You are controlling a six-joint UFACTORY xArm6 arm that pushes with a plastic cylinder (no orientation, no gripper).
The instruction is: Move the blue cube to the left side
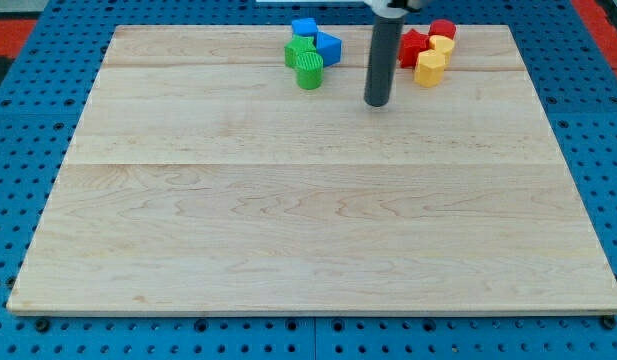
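Observation:
The blue cube sits near the view's top edge of the wooden board, a little left of centre. It touches a cluster: a second blue block to its lower right, a green block below it, and a green ribbed cylinder lower still. My tip rests on the board to the right of and below this cluster, apart from every block.
To the right of the rod stand a red block, a red cylinder, a yellow block and a yellow cylinder, bunched together. A blue pegboard surrounds the board.

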